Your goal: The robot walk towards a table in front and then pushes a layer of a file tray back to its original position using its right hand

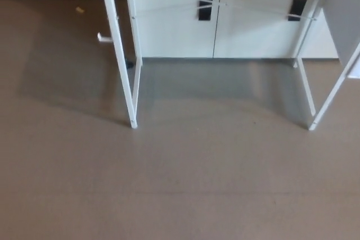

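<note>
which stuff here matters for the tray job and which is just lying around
Belongs to the job:
table, only its white legs showing; the file tray and both hands are out of view

Just lying about:
white cabinets behind
small yellow scrap on the floor

You have bare brown floor (180, 184) across the whole near part of the head view. Ahead, the white table legs (121, 54) stand left and right (332, 91), leaving an open span between them. Behind that span, white cabinet doors (225, 21) with thin crossed braces (225, 5) in front close off the back.
</note>
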Robot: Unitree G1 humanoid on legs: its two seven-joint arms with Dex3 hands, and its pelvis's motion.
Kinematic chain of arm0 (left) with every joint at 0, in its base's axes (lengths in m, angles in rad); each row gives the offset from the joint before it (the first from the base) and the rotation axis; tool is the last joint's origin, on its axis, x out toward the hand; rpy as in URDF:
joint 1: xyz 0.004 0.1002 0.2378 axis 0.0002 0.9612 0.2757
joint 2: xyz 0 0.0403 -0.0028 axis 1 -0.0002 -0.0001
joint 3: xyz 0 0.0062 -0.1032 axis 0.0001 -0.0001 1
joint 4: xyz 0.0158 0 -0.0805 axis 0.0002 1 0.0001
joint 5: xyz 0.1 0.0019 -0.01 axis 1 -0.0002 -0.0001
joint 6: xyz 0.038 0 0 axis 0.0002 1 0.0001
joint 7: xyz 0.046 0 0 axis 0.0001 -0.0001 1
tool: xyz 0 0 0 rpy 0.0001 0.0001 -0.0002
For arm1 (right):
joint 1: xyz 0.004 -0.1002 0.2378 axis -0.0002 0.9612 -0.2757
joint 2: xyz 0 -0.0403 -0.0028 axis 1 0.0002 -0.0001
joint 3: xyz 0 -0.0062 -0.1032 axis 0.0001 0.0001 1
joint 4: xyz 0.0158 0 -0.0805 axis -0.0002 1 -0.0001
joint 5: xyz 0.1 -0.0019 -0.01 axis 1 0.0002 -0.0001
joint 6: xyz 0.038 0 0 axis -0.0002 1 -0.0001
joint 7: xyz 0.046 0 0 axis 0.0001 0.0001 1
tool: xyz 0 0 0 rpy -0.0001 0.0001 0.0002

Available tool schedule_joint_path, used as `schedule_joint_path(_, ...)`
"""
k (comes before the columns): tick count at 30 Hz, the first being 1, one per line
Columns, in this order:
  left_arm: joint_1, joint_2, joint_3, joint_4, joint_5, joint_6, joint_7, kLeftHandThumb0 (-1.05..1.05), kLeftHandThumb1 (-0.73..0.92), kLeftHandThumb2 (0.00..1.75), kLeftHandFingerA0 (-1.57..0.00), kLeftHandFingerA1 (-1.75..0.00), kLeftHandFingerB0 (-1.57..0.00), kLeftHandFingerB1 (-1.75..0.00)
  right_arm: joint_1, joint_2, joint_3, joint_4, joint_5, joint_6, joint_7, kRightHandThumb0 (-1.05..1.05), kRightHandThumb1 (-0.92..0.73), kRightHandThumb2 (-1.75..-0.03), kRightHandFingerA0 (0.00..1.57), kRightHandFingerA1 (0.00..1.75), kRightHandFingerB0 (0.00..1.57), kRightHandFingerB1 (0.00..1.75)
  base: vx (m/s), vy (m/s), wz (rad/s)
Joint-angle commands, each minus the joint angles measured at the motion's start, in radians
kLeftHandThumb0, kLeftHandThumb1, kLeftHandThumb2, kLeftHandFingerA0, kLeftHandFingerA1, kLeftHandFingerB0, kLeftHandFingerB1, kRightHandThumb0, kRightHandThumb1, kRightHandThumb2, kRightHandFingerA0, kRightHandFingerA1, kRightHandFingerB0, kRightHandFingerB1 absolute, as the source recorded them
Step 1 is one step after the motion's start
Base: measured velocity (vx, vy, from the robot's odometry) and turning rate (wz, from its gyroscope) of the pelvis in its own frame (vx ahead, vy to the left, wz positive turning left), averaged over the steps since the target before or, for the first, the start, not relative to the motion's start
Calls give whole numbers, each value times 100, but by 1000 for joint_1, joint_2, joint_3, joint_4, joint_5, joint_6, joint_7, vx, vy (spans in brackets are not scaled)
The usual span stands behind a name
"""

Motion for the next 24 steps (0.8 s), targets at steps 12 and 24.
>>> schedule_joint_path(12,-1,21,-17,26,35,-63,11,-43,40,66,-70,-53,-51,-47,-5,-23,13,20,-13,-30,-16,-31,-57,-57,58,47,43,41,158,-46,-2)
schedule_joint_path(24,8,21,-26,0,40,-56,28,-41,39,66,-73,-54,-52,-48,0,-20,16,12,-12,-11,-21,-30,-58,-57,57,45,43,40,192,9,8)
